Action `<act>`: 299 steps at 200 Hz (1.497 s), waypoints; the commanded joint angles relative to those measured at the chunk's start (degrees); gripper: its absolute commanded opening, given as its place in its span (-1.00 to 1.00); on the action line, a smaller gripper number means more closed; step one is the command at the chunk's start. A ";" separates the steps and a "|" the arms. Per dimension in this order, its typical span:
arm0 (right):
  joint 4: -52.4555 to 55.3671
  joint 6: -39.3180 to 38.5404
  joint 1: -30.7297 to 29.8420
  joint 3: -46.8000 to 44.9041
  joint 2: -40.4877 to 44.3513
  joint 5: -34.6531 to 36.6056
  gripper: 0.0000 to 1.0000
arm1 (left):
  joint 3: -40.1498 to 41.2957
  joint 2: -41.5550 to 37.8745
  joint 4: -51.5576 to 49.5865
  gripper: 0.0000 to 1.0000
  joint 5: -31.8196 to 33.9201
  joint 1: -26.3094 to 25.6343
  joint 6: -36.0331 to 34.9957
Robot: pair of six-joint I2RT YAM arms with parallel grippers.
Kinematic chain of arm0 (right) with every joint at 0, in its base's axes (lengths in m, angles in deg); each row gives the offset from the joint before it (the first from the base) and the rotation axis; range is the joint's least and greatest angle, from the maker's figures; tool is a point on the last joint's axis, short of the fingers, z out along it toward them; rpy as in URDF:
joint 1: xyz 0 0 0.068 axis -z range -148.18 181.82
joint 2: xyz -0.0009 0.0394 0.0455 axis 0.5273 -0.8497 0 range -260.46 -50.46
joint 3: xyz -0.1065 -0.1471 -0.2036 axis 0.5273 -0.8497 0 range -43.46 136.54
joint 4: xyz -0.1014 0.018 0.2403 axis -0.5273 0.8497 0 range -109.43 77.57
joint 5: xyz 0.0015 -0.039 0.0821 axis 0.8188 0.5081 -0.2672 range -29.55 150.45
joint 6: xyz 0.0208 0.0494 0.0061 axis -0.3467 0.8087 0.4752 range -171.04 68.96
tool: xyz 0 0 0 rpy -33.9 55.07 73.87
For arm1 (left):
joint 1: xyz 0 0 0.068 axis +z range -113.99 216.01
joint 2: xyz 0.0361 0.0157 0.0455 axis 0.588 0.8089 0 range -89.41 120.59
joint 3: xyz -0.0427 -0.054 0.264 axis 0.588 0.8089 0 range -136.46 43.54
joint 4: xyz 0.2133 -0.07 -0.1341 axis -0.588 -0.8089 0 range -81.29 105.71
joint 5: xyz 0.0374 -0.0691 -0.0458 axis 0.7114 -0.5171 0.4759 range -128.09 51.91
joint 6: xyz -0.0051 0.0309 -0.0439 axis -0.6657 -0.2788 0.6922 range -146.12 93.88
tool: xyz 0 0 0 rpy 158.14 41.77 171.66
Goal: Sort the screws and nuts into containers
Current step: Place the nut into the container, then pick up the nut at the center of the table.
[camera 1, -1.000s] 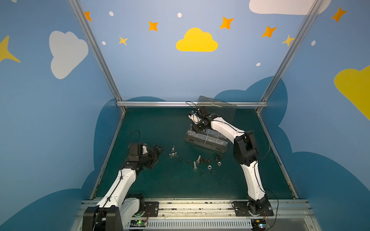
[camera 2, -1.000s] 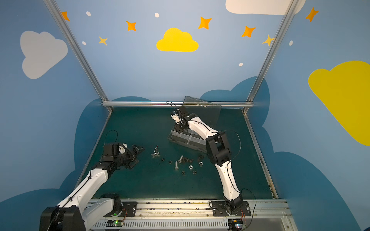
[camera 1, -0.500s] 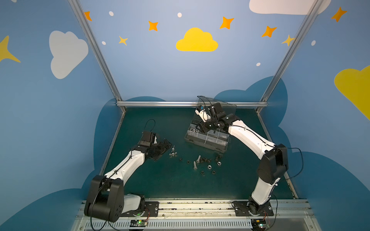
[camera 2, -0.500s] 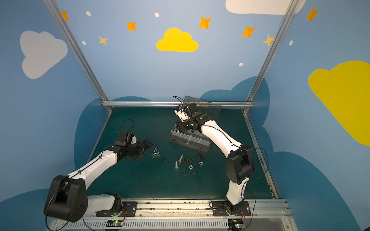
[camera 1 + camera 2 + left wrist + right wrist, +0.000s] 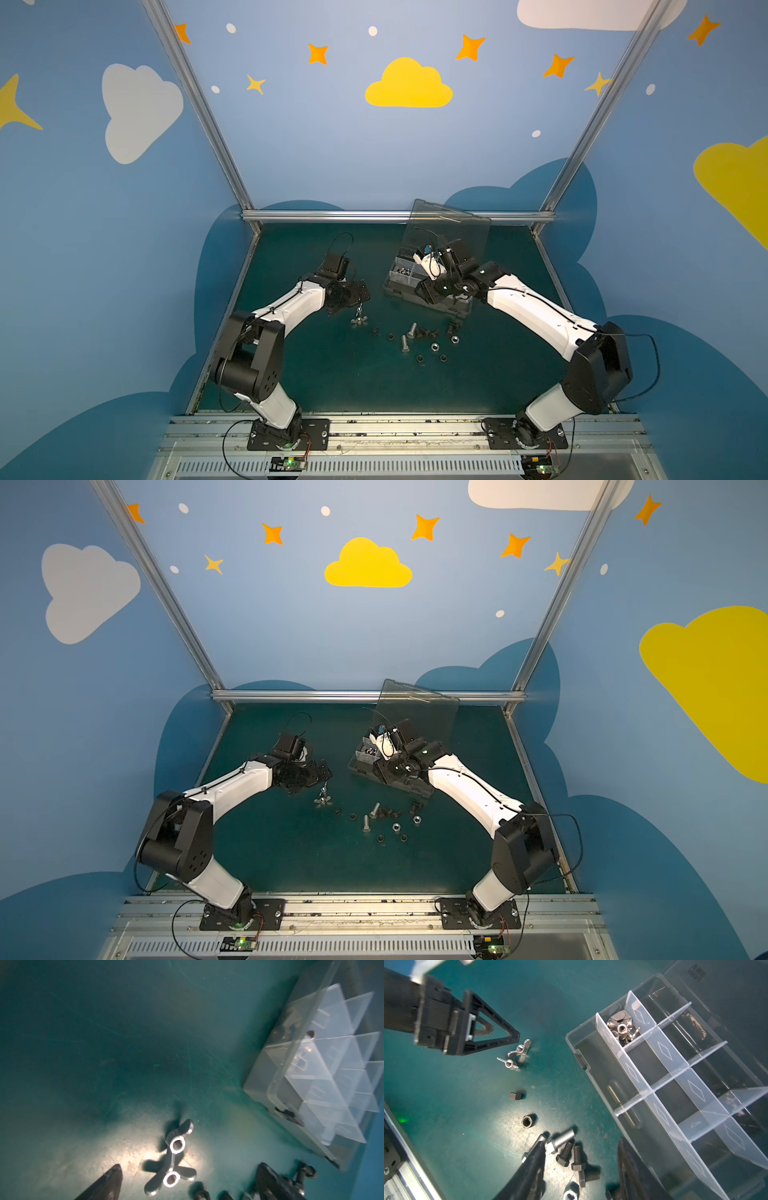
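Note:
Loose screws and nuts lie on the green mat: two silver winged pieces, silver hex bolts, black screws, and silver nuts and black nuts. The clear organizer box stands behind them with its lid raised. The middle compartment at the box's left end holds winged pieces. My left gripper is open, low over the mat, with the winged pieces between and just ahead of its fingers. My right gripper is open and empty above the box's front edge.
The left arm's finger shows in the right wrist view beside the winged pieces. Aluminium rails and blue walls enclose the mat. The arm bases sit on a front rail. Bare mat lies in front of the scattered parts.
My right arm has swung from the box's back left corner round to its front, and its jaws have widened. My left arm has reached forward to the winged pieces.

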 commanded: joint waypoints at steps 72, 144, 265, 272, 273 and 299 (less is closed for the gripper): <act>-4.59 2.74 -0.16 -4.64 4.14 -0.49 0.08 | -7.91 9.73 -5.18 0.79 4.72 -2.52 -6.58; -5.09 2.28 -0.08 -5.43 4.26 -0.14 0.08 | -8.42 10.47 -7.42 0.40 8.90 -5.95 -7.17; -5.93 3.92 -0.16 -6.72 4.75 -0.64 0.08 | -7.54 12.30 -7.53 0.11 12.03 -7.03 -7.00; -5.91 3.92 -0.16 -6.65 4.75 -0.76 0.08 | -7.61 12.51 -7.45 0.10 11.98 -7.07 -7.02; -5.91 3.92 -0.16 -6.61 4.74 -0.80 0.08 | -7.62 12.54 -7.48 0.09 11.98 -7.05 -7.03; -5.92 3.94 -0.25 -6.46 4.62 -0.59 0.08 | -8.24 13.32 -7.70 0.03 11.64 -7.02 -6.97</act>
